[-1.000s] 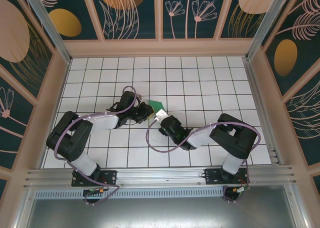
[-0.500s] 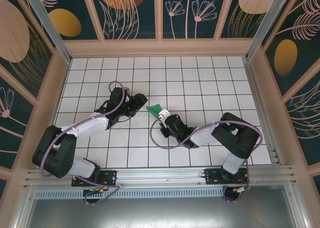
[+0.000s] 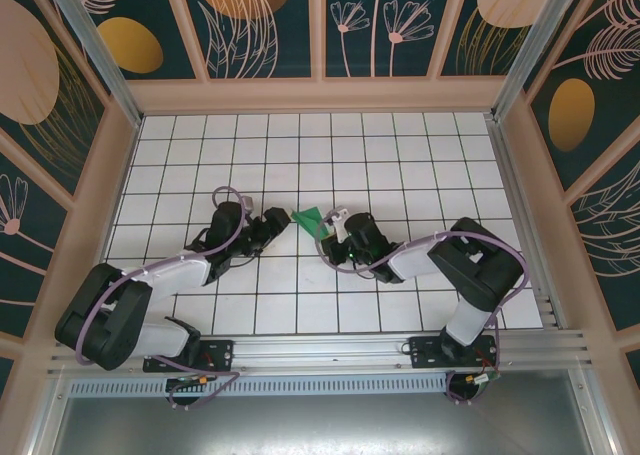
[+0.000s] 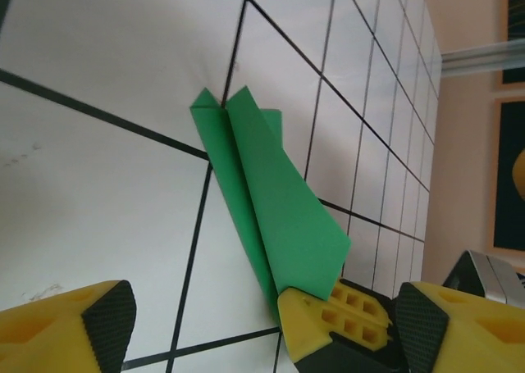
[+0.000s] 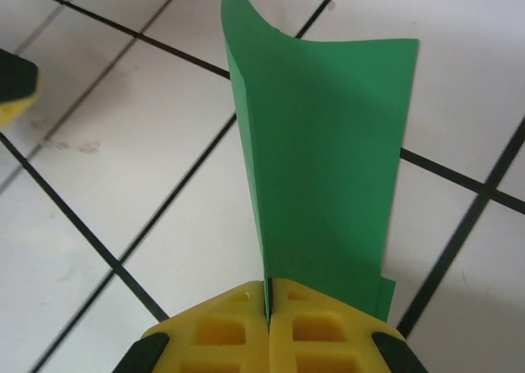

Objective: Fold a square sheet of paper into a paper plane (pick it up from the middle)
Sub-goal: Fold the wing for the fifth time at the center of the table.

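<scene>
Worktop: we see a white surface ruled into square tiles by dark lines, boxed in by patterned walls.
Left arm: we see it lying low from its base at the near left, reaching right toward the middle.
Right arm: we see it folded low from the near right, reaching left toward the middle, so the two wrists face each other.
Left fingers: spread wide, we find. In the left wrist view they sit well apart on either side of the paper's gripped end, holding nothing.
Right fingers: we see them pressed together on one end of the paper, pinching its layers.
Paper: bright green, folded lengthwise into a narrow shape with layered flaps. It sits near the middle of the worktop, between the two sets of fingers, sticking out from the right fingers toward the left. We cannot tell whether its free end rests on the tiles.
</scene>
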You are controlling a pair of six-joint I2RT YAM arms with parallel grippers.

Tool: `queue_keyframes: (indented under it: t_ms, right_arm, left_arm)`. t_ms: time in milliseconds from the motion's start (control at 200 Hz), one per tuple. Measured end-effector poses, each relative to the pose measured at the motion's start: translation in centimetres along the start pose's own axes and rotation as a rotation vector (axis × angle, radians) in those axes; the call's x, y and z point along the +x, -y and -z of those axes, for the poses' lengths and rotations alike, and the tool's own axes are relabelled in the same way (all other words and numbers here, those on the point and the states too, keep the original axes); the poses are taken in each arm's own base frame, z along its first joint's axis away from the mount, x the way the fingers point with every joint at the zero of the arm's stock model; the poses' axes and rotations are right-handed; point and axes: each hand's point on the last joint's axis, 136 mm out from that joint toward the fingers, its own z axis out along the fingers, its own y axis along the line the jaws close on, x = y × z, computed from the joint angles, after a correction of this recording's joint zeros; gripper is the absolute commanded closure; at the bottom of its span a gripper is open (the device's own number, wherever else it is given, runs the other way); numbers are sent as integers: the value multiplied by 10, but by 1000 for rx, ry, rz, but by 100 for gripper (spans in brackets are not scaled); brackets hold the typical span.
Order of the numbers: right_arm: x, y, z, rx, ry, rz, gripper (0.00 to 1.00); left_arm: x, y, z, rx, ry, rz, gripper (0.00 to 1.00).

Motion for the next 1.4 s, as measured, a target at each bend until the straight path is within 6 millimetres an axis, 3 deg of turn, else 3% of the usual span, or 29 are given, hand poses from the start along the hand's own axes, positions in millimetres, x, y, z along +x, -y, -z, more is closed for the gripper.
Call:
queue_keyframes:
  t_ms: [135,225,400,625,841,1171,1401]
  right_arm:
    - [-12,-13,-1,-78,6,-62,100]
    - [-17,-20,-1,-118,7,-94,100]
    - [-21,-29,-7,-172,-14,-157,100]
    - [-14,-37,-18,-237,-72,-235,100]
    - [0,-42,-23,-284,-139,-301,100]
    - [0,-47,-28,-334,-176,-374,100]
    - [0,-48,-31,-347,-190,-400,100]
  left_arm:
    - [-1,19,1,96,5,-52,2]
    - [0,26,2,146,2,-75,1]
    - [2,32,-1,188,-9,-103,2]
    - [3,39,1,234,-7,-128,12]
    - [12,21,-4,222,-26,-114,14]
    - [17,21,-9,252,-56,-101,15]
    - [25,10,-18,229,-91,-82,15]
